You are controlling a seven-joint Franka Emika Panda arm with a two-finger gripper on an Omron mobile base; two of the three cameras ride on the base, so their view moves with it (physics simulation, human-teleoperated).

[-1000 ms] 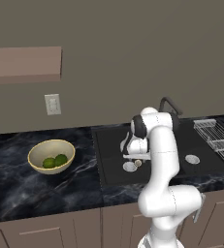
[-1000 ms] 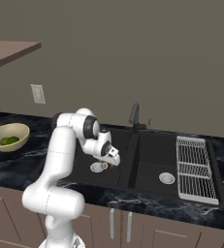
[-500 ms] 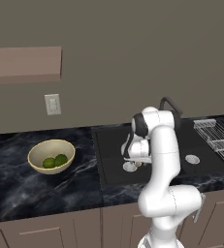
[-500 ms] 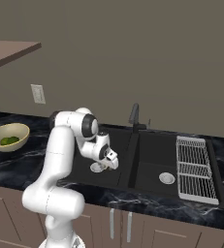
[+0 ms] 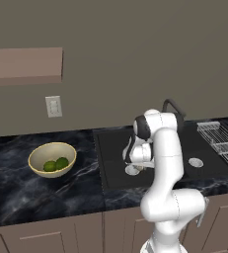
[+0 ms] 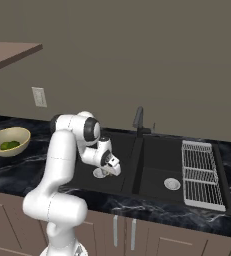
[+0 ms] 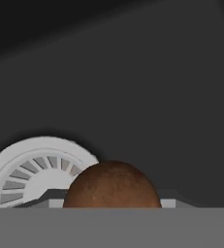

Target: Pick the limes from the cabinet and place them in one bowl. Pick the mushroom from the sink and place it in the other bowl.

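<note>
in the left base view, the white arm is bending down into the left basin of the black sink (image 5: 115, 163), its gripper (image 5: 133, 167) sitting low over the round silver drain (image 5: 132, 170) near the basin's front edge. on the dark marble counter (image 5: 17, 192) left of the sink, the pale yellow bowl (image 5: 52, 159) is holding both limes (image 5: 56, 164), lying side by side and touching, while the reddish-brown cabinet (image 5: 24, 65) is hanging on the wall above it, at the frame's left edge. in the right base view, the gripper (image 6: 108, 169) is reaching into that same left basin of the sink (image 6: 152, 160), just over the drain (image 6: 101, 173), with the faucet (image 6: 138, 119) standing at the sink's back edge and a wire rack (image 6: 201, 175) lying along its right side; the bowl (image 6: 8, 141) with the limes (image 6: 9, 145) is resting well apart near the counter's left end. in the hand view, the mushroom (image 7: 112, 185) is showing its brown cap right at the bottom, between the finger tips, beside the drain (image 7: 38, 173) on the basin floor. the jaws are closed in on the mushroom.
</note>
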